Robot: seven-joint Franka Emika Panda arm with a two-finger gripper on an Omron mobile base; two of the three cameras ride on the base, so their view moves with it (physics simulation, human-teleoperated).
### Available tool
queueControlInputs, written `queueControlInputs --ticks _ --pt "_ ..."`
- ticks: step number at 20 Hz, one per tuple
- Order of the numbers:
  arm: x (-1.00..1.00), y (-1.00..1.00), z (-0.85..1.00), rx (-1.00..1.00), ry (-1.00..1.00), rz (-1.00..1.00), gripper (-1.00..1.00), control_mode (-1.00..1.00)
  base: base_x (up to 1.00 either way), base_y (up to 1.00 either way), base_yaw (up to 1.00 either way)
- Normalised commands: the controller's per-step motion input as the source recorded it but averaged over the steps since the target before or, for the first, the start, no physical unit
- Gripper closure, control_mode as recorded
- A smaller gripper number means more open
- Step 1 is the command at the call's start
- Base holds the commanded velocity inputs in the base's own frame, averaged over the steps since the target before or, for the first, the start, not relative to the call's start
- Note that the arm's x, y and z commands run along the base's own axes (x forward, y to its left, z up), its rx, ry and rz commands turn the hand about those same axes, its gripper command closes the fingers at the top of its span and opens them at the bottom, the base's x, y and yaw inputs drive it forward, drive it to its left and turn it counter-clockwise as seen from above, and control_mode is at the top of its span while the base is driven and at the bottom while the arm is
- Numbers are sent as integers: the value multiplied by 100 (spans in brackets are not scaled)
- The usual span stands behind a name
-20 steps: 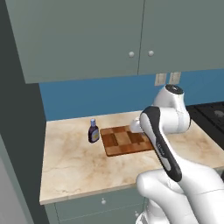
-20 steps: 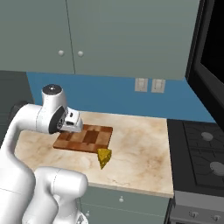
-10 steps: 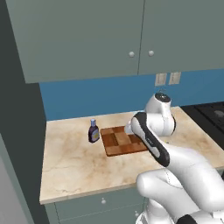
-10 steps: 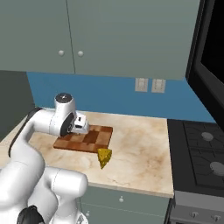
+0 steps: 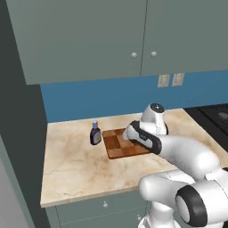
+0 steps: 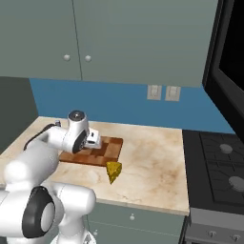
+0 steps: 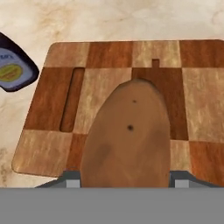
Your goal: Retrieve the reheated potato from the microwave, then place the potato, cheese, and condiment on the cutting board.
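Observation:
A brown potato [image 7: 127, 135] sits lengthwise between my gripper's [image 7: 127, 180] fingers [image 7: 72, 178], which are shut on its sides. It hangs low over the checkered wooden cutting board [image 7: 109, 57], around the board's middle. In the left base view the gripper [image 5: 132, 132] is over the right half of the board [image 5: 116, 146]. The condiment [image 5: 95, 133], a dark bottle with a pale cap, stands just left of the board, and its label [image 7: 12, 70] shows in the hand view. The yellow cheese [image 6: 113, 171] wedge lies on the counter in front of the board [image 6: 110, 150]. The microwave's [image 6: 229, 57] dark edge is at the upper right.
A black stovetop [image 6: 221, 167] adjoins the counter on the right. Grey wall cabinets [image 5: 111, 40] hang above, with outlets [image 6: 163, 92] on the blue backsplash. The marble counter [image 5: 71, 169] has free room left of and in front of the board.
The arm has folded lower and reached forward, bringing the hand with the potato down closer over the board. Bottle, cheese and board have not moved.

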Motion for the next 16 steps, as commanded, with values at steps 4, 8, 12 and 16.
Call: queueControlInputs --ticks 4,8,12,16 --pt "40 0 -22 -1 0 0 100 -100 0 0 0" --pt "30 0 -25 -1 0 0 100 -100 0 0 0" --pt "28 0 -32 -2 0 0 100 -100 0 0 0" --pt "30 0 -36 -2 0 0 100 -100 0 0 0"
